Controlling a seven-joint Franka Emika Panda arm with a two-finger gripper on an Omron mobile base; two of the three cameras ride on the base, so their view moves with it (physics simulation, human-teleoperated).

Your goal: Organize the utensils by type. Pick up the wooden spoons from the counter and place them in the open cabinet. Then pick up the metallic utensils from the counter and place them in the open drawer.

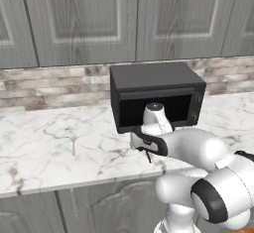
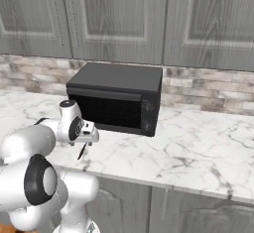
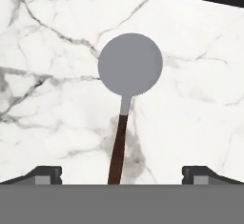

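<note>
The arm reaches forward and bends down at the wrist, its gripper [image 3: 122, 173] pointing straight down with jaws spread wide, fingertips [image 3: 45, 174] far apart, holding nothing.

One thin silver fork [image 1: 73, 145], one round-bowled grey spoon with a dark slim handle [image 3: 127, 89], and one black box-shaped oven [image 1: 156, 95] are counted.

Glossy white rounded arm [image 1: 198, 150] with dark joint bands.

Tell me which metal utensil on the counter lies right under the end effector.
The spoon with the round grey bowl and dark handle, between the open end effector fingertips. The small silver fork lies apart, well to the left.
</note>
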